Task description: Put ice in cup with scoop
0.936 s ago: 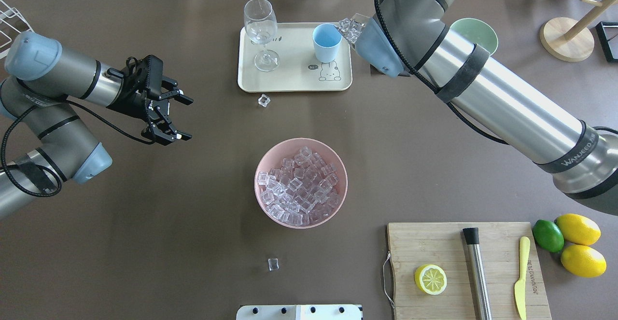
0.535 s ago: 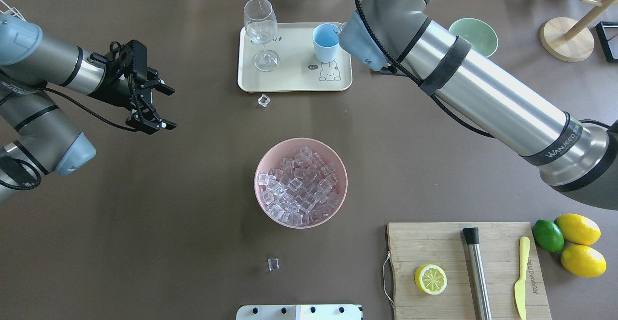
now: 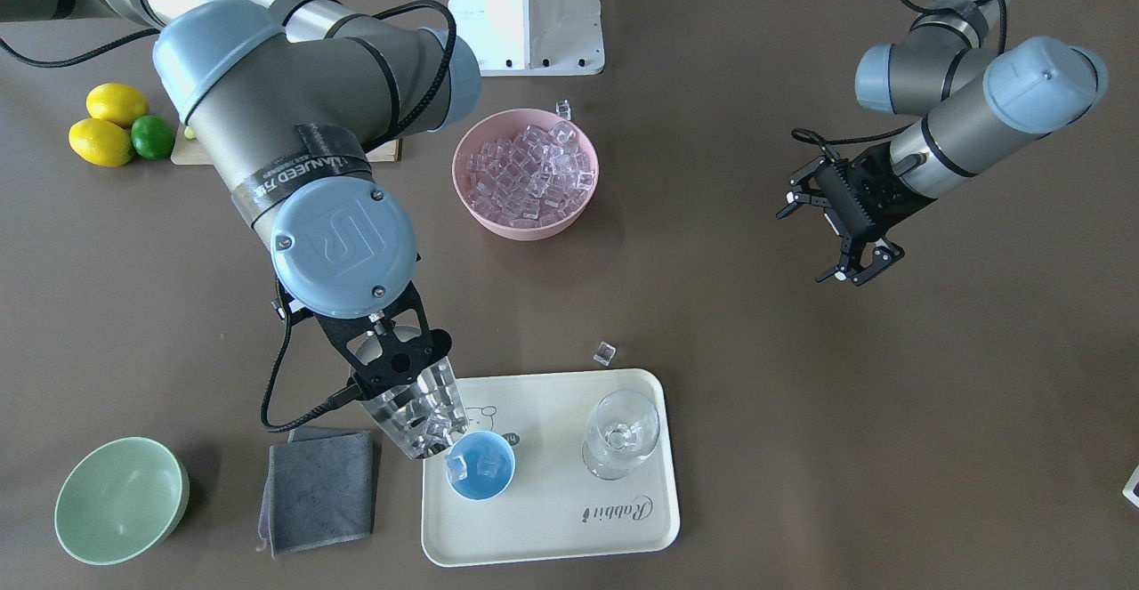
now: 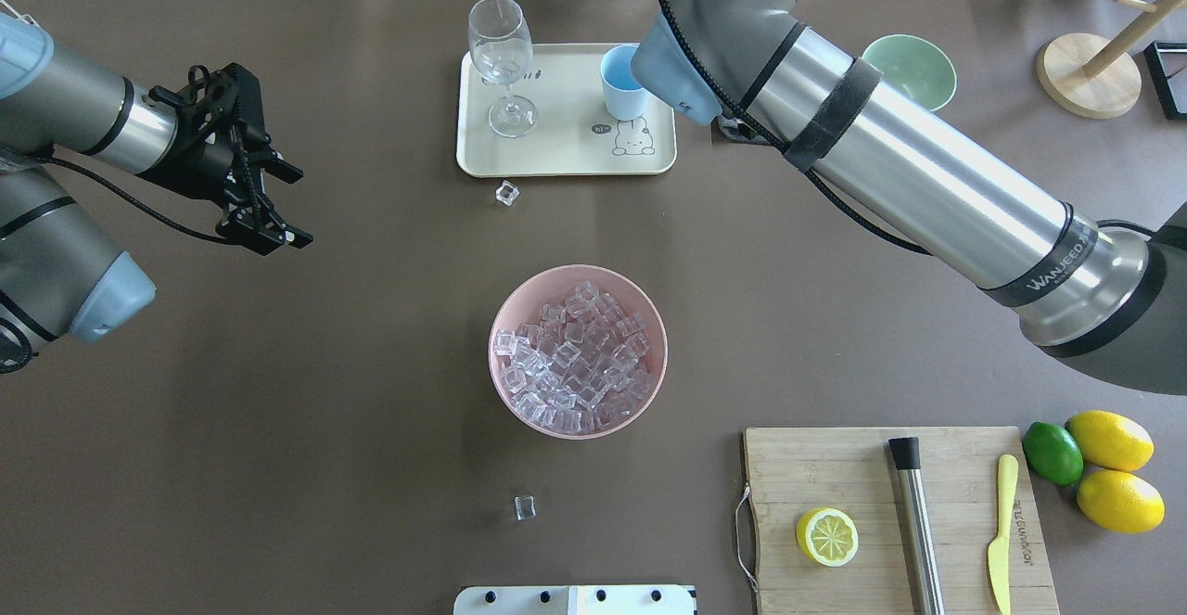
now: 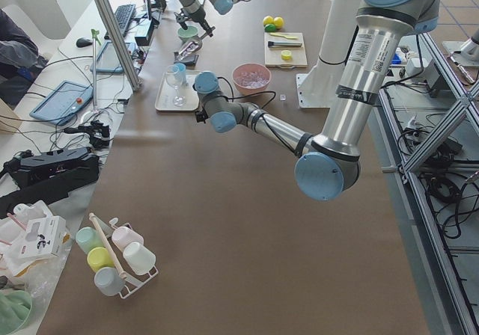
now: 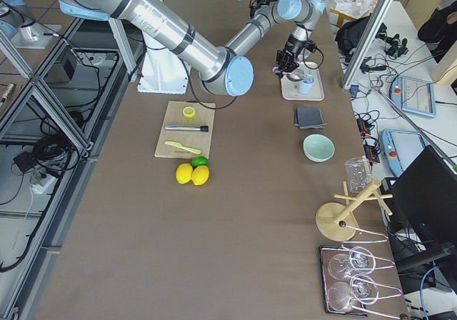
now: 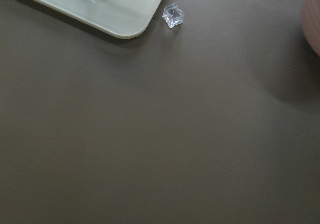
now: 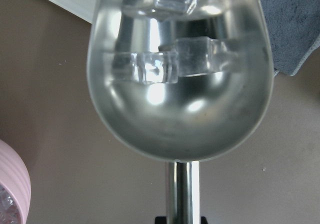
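Observation:
My right gripper (image 3: 399,375) is shut on the handle of the steel scoop (image 3: 418,419), which is tilted down with its lip at the rim of the light-blue cup (image 3: 480,467). The cup stands on the cream tray (image 3: 552,519) and holds a few ice cubes. In the right wrist view, the scoop (image 8: 180,109) still carries ice (image 8: 165,64). In the overhead view my right wrist hides the scoop and part of the cup (image 4: 617,91). A pink bowl (image 4: 496,318) is full of ice. My left gripper (image 4: 292,207) is open and empty, far left.
A stemmed glass (image 4: 501,58) stands on the tray. Loose ice cubes lie near the tray (image 4: 506,193) and nearer the table's front (image 4: 525,506). A green bowl (image 4: 913,68) and grey cloth (image 3: 320,488) are beside the tray. A cutting board (image 4: 835,467) holds a steel cylinder (image 4: 916,522).
My right arm has shifted a little left, keeping the scoop of ice at the cup's rim, now under my wrist. My left arm has drawn back to the left, still open.

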### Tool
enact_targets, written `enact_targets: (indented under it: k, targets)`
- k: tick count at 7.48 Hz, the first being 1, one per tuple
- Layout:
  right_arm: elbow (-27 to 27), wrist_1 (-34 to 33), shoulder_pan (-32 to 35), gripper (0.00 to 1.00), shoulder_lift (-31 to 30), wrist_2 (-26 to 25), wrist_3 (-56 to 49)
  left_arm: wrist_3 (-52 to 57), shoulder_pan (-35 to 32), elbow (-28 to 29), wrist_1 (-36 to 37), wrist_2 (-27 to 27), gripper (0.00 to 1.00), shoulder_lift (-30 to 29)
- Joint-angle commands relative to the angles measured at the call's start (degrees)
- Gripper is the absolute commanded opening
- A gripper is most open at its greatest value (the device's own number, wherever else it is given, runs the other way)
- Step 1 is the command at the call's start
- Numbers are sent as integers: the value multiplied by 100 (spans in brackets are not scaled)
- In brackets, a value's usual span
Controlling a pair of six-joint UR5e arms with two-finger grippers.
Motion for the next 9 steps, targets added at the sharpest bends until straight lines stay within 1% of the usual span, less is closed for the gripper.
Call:
enact_targets:
  k: [1,2,3,4,5,6,7,8,9]
  targets:
    - [-374,0,-30,0,279,-26,-16,-1,-58,-123,629,326,98,72]
    - [-410,0,-56,0,306,-78,-24,-10,-181,-140,874,465,98,238]
    - [-410,0,-56,0,306,-88,-59,8,-504,-149,920,684,98,309]
    - [-419,-9,-56,0,306,-96,-95,-1,-829,-167,1199,695,98,475]
    - [-523,-26,-56,0,359,-96,-112,-27,-1128,-176,1332,704,98,686]
    - [-707,-192,-56,0,507,-96,-243,-27,-1340,-141,1325,704,98,757]
    - [-770,-489,-56,0,657,-218,-497,-53,-1621,-141,1272,548,98,1254]
    - [-771,-701,-56,0,745,-298,-656,-71,-1937,-114,1324,302,98,1546]
    - [-779,-834,-56,0,789,-325,-710,-71,-2262,-106,1507,117,98,1688]
